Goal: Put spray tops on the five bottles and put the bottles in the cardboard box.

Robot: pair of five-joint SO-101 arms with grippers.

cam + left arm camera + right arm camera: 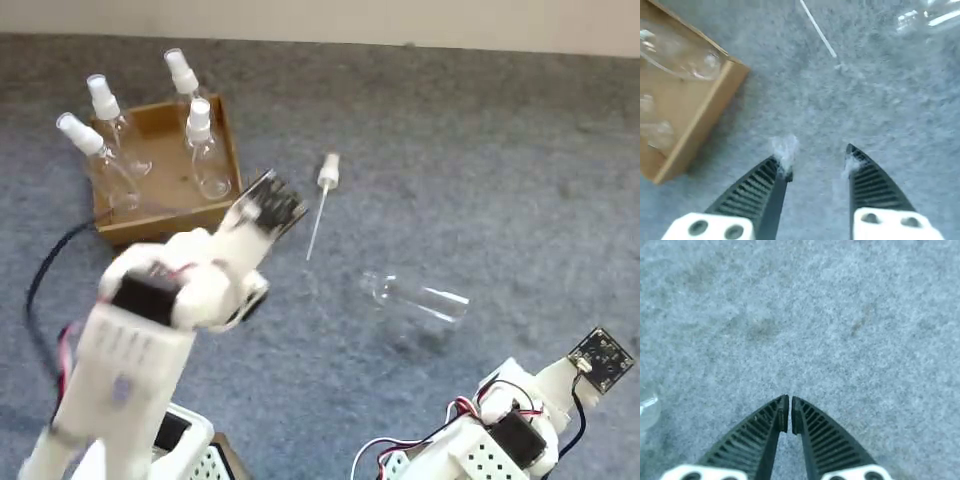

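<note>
The left pincer (817, 162) is hovering released beside the cardboard box (232, 150), which is holding four capped bottles (206, 150). The right pincer (790, 412) is sitting clenched, empty. An uncapped bottle (420, 297) and a spray top (326, 175) are lying near each other on the carpet (500, 150).

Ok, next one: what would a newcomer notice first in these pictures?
Four capped bottles stand in the cardboard box at the far left. A fifth bottle lies uncapped on the grey carpet, a loose spray top between it and the box. The left hand hangs open near the box's corner.
</note>
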